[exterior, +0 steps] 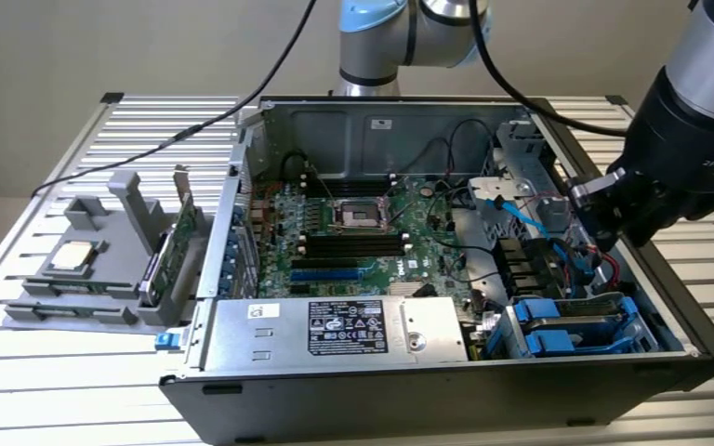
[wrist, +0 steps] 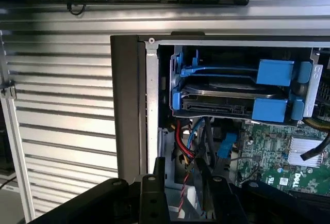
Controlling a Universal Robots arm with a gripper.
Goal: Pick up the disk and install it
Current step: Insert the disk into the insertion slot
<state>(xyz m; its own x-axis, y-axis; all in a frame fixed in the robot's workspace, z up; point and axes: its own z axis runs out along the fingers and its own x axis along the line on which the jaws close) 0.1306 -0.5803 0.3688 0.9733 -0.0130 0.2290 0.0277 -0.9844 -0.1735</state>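
**A:** Where's the disk (wrist: 227, 94)?

**B:** It's in the lower slot of the drive cage (wrist: 315, 87), framed by its blue carrier (wrist: 269, 109), connector edge facing my wrist camera. The upper carrier (wrist: 221, 72) looks empty.

**A:** Hand?

**B:** The hand (wrist: 180, 177) is released, fingers partly spread with nothing between them. It hovers over the middle of the case wall, apart from the disk. Red and blue cables (wrist: 188, 141) hang between the two.

**A:** How do you do it clean?

**B:** I judge the blue tabs to be the only safe contact. I square up to the slot, avoid the cables and the case wall (wrist: 126, 110), and go slow. My guess is the carrier jams if it's skewed.
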